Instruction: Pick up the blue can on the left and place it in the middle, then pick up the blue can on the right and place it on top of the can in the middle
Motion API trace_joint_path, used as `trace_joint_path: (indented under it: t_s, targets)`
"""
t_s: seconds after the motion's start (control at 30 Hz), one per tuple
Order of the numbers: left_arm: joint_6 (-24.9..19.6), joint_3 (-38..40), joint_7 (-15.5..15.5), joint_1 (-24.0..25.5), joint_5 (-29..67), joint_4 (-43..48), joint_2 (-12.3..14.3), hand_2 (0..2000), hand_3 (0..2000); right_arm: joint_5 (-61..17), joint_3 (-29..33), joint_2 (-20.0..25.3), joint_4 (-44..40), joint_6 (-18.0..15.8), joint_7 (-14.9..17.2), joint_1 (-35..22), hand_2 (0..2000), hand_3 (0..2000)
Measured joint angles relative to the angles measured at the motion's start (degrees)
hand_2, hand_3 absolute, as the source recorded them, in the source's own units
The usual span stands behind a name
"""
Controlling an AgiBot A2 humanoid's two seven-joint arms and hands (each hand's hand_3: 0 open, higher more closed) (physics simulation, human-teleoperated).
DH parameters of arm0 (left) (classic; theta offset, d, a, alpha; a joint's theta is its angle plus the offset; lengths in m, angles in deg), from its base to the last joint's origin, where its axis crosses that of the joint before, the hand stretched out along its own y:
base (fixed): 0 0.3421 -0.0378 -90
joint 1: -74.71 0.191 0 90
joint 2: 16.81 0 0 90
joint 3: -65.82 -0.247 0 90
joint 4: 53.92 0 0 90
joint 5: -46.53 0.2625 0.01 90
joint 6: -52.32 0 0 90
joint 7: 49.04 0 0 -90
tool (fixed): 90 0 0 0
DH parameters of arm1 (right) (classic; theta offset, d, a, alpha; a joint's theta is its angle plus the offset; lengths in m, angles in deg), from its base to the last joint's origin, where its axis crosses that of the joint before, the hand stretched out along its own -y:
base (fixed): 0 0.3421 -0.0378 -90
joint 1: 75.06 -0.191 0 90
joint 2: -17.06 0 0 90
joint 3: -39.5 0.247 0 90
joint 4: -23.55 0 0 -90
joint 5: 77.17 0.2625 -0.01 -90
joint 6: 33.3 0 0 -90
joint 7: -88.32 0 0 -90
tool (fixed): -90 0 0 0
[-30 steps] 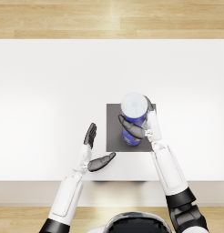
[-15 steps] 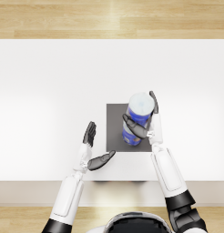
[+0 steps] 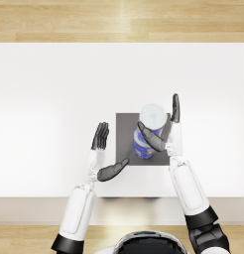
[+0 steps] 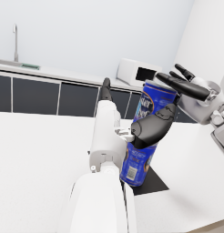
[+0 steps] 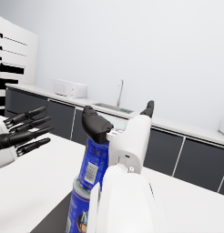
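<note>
Frame centre: right hand (image 3: 166,130), fingers spread, beside stacked blue metal cans (image 3: 146,133); it should withdraw straight sideways, avoiding any nudge.

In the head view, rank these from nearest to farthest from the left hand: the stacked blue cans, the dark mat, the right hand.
1. Dark mat: its edge lies just right of the left hand.
2. Stacked blue cans: on the mat, further right.
3. Right hand: at the cans' far side, thumb across them; nearly level with the cans, so ranks 2 and 3 are close.

White table (image 3: 54,99); wood floor (image 3: 119,20) (pale planks).
</note>
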Motion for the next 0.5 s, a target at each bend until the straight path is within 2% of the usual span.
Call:
trace_joint_path:
  t_s: [0.2, 0.4, 0.43, 0.47, 0.5]
  targets:
    - [0.0, 3.4, 0.0, -4.6, 0.0, 1.1, 2.7, 0, 0, 0.0, 5.5, 1.3, 6.2, 0.4, 0.1, -0.7, 0, 0]
    - [0.0, 11.2, 0.0, -9.6, 0.0, 2.8, 4.3, 0, 0, 0.0, 13.0, 1.9, 12.0, 0.1, 0.1, -0.6, 0, 0]
    - [0.0, 12.6, 0.0, -10.2, 0.0, 3.0, 4.3, 0, 0, 0.0, 14.6, 1.9, 12.6, -3.0, 0.1, -0.3, 0, 0]
    - [0.0, 13.9, 0.0, -10.7, 0.0, 3.2, 4.2, 0, 0, 0.0, 16.2, 1.9, 13.1, -8.5, -2.2, 0.1, 0, 0]
    - [0.0, 15.1, 0.0, -11.0, 0.0, 3.5, 4.2, 0, 0, 0.0, 17.7, 1.8, 13.5, -12.5, -5.3, 0.5, 0, 0]
